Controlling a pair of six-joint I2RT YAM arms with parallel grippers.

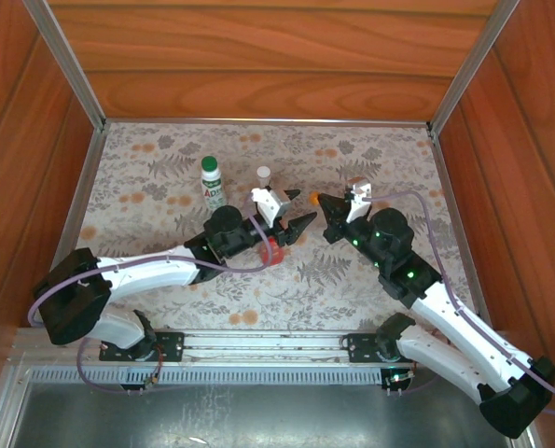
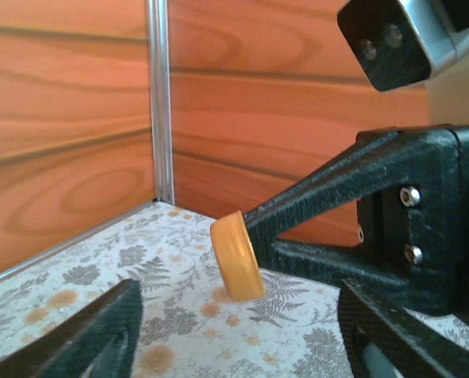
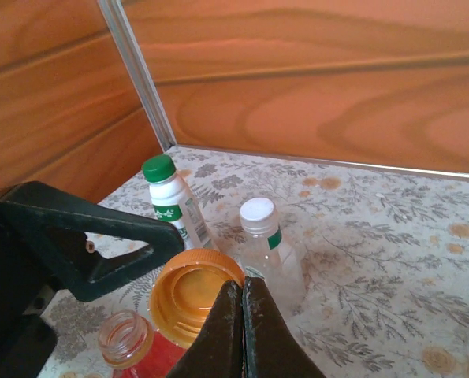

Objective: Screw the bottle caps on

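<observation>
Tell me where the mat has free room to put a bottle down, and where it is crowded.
Free: the mat left of the white bottle, to the wall; the far right corner beyond the right fingers; the near strip between both arms. Crowded: the middle, where left fingers, orange cap, red bottle and clear bottle meet.

The left gripper and right gripper point at each other just beyond the red bottle.
</observation>
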